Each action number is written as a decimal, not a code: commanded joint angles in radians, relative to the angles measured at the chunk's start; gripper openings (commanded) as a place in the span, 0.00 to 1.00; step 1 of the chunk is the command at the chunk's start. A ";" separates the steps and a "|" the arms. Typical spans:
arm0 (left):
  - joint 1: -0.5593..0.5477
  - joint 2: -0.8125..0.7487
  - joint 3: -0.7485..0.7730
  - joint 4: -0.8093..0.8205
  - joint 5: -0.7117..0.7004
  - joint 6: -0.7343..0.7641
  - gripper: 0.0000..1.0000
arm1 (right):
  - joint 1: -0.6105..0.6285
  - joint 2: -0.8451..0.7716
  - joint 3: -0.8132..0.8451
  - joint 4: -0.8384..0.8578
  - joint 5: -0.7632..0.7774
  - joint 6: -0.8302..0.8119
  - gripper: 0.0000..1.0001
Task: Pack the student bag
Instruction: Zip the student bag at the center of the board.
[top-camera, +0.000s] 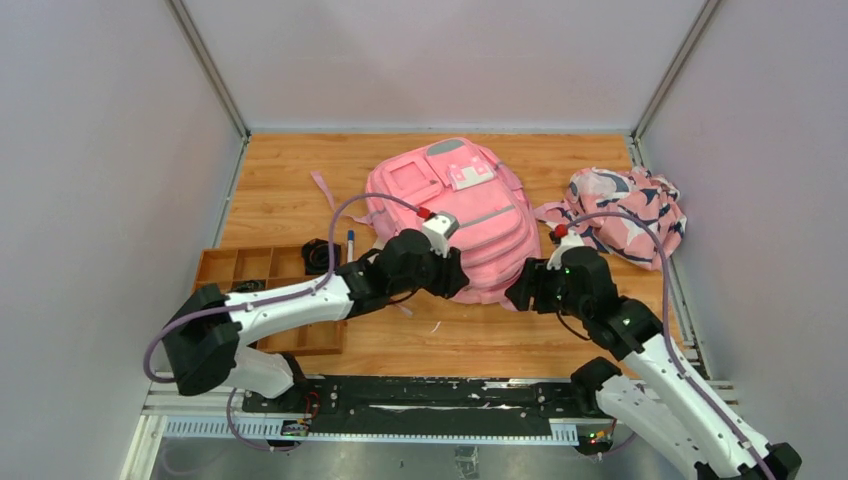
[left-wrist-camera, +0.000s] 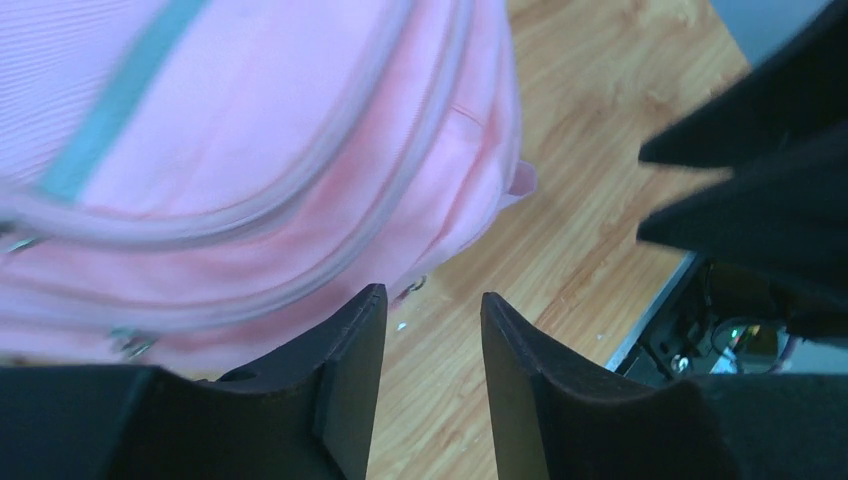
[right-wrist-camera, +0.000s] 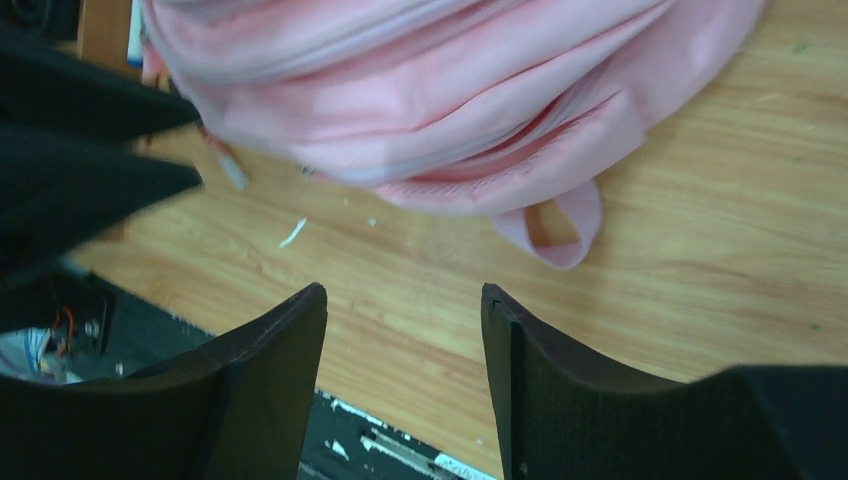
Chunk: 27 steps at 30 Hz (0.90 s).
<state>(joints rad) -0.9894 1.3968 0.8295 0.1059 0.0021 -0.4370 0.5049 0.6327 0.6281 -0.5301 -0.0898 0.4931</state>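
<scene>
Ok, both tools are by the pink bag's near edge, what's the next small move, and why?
Probably ease the right tool forward onto the pink loop at the student bag's near edge, then close. Its jaws stand open over wood, holding nothing, and the loop lies just ahead.

The wooden table bears the student bag, a patterned pink cloth and a compartment tray.
</scene>
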 joint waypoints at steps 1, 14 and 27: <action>0.058 -0.117 -0.002 -0.171 -0.118 -0.167 0.49 | 0.169 0.038 -0.039 0.027 0.053 0.044 0.63; 0.087 -0.424 -0.236 -0.205 -0.346 -0.535 0.74 | 0.459 0.367 -0.025 0.285 0.384 0.185 0.62; 0.087 -0.319 -0.233 -0.143 -0.297 -0.633 0.77 | 0.516 0.566 0.019 0.445 0.504 0.230 0.53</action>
<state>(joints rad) -0.9054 1.0565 0.5941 -0.0872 -0.2901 -1.0290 0.9985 1.1770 0.6147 -0.1623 0.3252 0.6785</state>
